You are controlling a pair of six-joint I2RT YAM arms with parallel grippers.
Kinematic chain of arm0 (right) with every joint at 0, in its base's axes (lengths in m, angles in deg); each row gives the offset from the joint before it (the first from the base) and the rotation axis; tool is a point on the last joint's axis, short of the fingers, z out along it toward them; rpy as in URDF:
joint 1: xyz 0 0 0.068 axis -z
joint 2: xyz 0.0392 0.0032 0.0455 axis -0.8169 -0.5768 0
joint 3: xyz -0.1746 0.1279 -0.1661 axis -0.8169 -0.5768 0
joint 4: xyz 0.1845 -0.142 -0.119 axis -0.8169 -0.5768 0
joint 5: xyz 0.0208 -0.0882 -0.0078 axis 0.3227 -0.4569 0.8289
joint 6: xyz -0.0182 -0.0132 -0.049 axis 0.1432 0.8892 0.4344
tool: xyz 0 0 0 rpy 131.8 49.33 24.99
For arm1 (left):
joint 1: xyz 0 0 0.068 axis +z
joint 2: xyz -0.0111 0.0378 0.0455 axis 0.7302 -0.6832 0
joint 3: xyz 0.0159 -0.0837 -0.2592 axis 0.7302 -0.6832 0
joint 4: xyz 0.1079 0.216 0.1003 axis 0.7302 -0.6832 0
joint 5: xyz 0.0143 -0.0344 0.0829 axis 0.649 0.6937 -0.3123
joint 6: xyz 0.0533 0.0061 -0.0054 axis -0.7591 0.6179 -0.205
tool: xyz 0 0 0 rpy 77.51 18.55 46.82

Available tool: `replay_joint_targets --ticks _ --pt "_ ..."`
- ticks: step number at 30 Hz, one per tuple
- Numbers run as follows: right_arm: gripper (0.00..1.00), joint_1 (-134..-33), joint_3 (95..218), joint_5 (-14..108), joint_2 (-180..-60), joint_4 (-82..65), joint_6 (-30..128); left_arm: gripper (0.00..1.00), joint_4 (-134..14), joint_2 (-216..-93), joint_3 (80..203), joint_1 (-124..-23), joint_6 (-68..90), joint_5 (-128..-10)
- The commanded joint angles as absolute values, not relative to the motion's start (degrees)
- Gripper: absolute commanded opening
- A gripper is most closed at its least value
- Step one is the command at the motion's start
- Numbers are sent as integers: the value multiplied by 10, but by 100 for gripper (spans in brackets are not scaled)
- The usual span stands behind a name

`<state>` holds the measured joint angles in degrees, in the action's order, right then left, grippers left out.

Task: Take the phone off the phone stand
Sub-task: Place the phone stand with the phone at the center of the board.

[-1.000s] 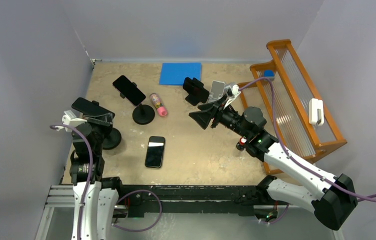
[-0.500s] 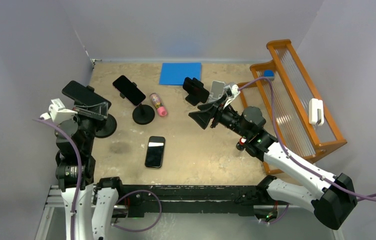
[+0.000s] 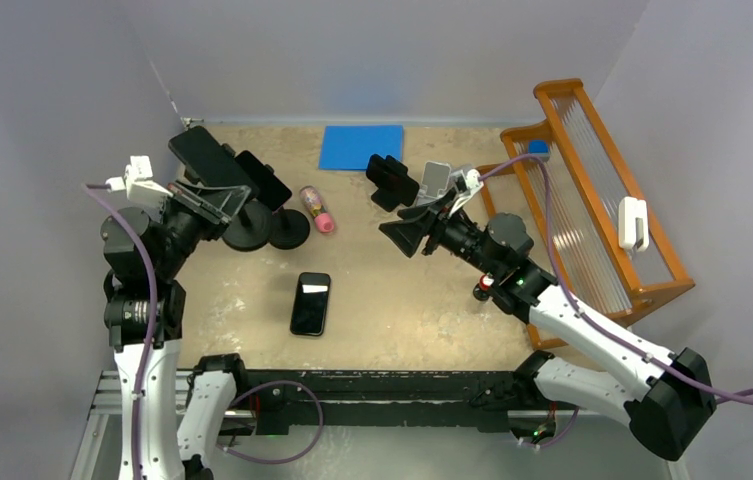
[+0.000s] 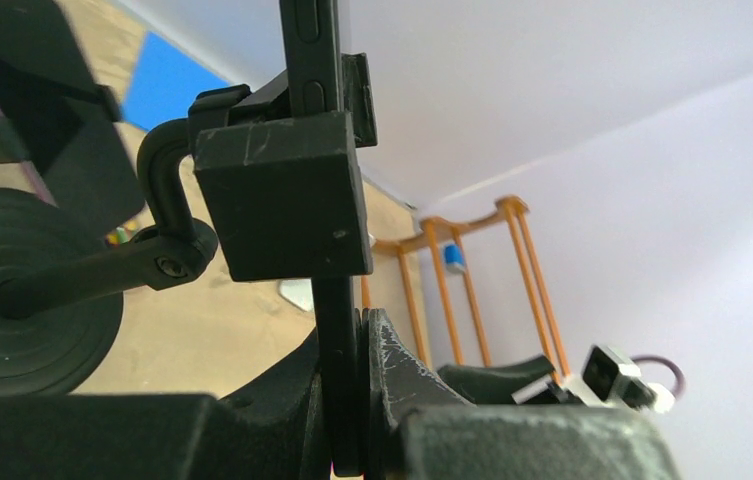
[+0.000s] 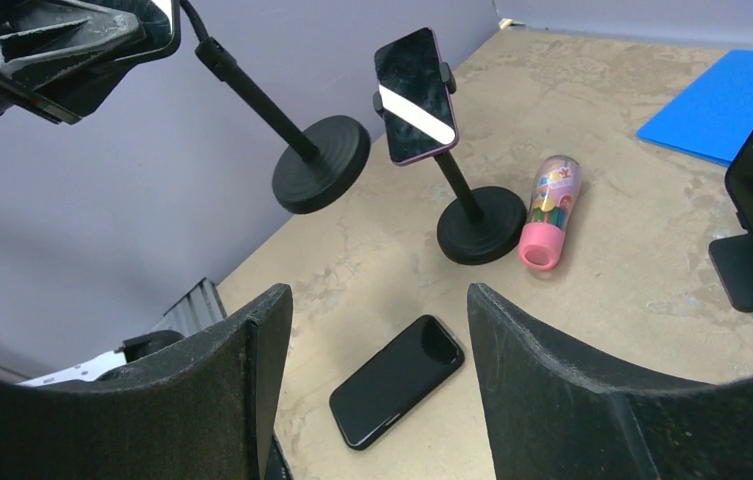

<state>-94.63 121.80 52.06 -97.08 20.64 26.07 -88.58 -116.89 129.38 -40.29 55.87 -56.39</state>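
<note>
At far left, the left gripper (image 3: 210, 200) is clenched on one end of the phone (image 3: 208, 157), which sits in the stand (image 3: 249, 228). The phone's long axis runs straight out from the fingers (image 4: 392, 365), through the stand's clamp (image 4: 282, 195). The right gripper (image 3: 404, 235) is spread and holds nothing, well apart. Whether the stand's base (image 5: 322, 163) rests on the table is unclear, and the phone's far end is cut off.

White arms (image 3: 592, 335), purple cables (image 3: 752, 397), black fingers (image 5: 552, 400)

We overlook the whole bench (image 3: 412, 300) from above; both wrist views, the left very close, share the stands (image 5: 477, 225) near its far left corner.
</note>
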Motion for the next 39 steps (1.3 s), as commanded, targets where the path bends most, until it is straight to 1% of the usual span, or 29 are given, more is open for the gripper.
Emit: replay_joint_targets --ticks 1,5,9,15,17,21,24,32,39 --pt "67 -949 1235 507 -940 213 258 0 -694 -1166 1302 -405 588 -437" --pt "67 -949 1231 494 -922 201 259 0 -636 -1190 1284 -405 612 -363" --pt "67 -949 1229 476 -902 187 263 0 -533 -1210 1261 -405 636 -289" --pt "67 -949 1219 441 -869 164 273 0 -498 -1234 1243 -428 631 -250" --pt "67 -949 1213 431 -855 155 277 0 -503 -1249 1245 -461 612 -257" --pt "67 -949 1207 419 -827 135 277 0 -546 -1289 1266 -583 545 -322" --pt "67 -949 1210 398 -804 115 277 0 -540 -1315 1262 -652 523 -359" --pt "67 -949 1194 344 -735 74 277 0 -423 -1362 1177 -756 534 -405" --pt "67 -949 1190 335 -721 49 278 0 -358 -1378 1111 -820 528 -436"
